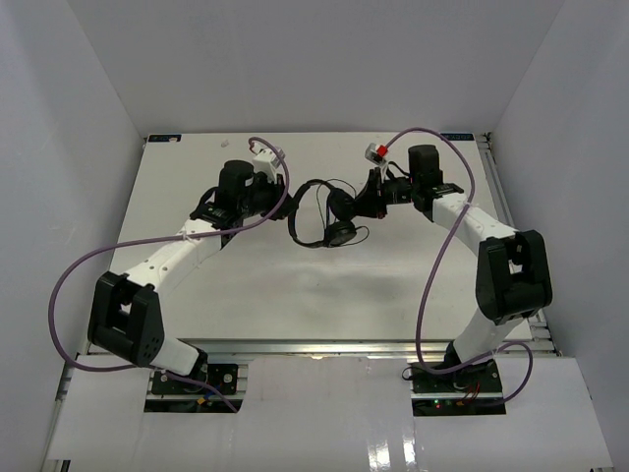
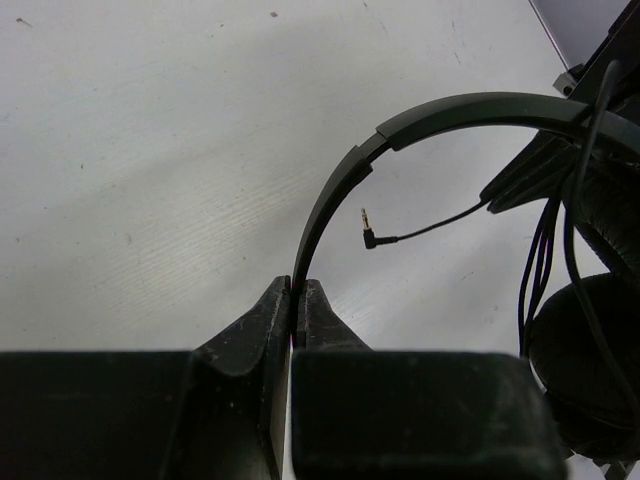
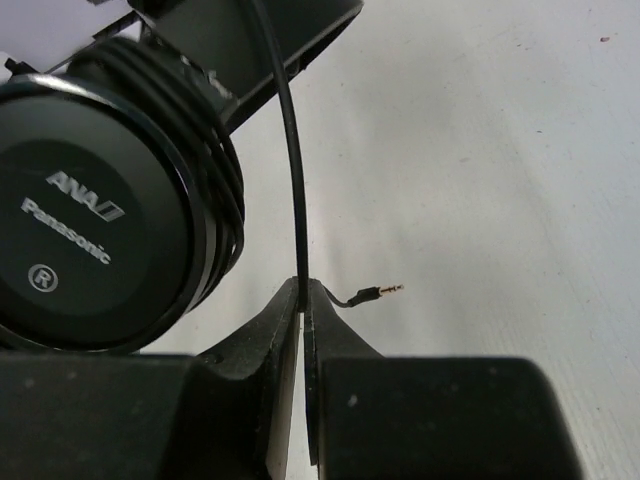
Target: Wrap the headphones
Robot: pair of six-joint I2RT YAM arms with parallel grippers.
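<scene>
Headphones (image 1: 329, 211) held above the counter (image 1: 246, 290), between the arms
Left pincer (image 2: 297, 295) clamps the headband (image 2: 325, 200), right pincer (image 3: 303, 295) pinches the cord (image 3: 292, 150) by its plug (image 3: 380, 292) (the rest looks coiled); keep it taut while tucking.

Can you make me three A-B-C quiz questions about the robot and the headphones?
1. The right hand is: A) wide open B) shut on nothing C) shut on the small black on-ear headphones' thin black cord, near its gold-tipped plug.
2. Where does the left hand grip them? A) thin curved headband B) plug C) nowhere.
3. What colour are the thick robot cables? A) green B) purple C) yellow.
Answers: C, the cord is pinched in it; A, the headband is clamped in it; B, every loop looks purple.
</scene>
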